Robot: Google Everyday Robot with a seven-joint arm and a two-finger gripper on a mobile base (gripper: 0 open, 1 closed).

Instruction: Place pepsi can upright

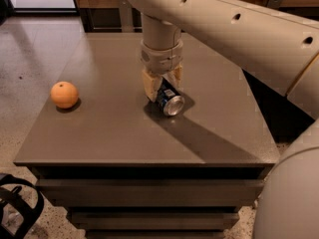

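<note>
The pepsi can (169, 101) is dark blue with a silver end. It lies on its side near the middle of the grey table (114, 133), its end facing the front right. My gripper (162, 83) hangs straight down over the can's far part. Its tan fingers (150, 87) stand on either side of the can, close against it. The can rests on the table.
An orange (64, 94) sits on the left part of the table. My big white arm fills the upper right and right edge. The table's front edge drops to shelves and a speckled floor; a black object (15, 208) is at the lower left.
</note>
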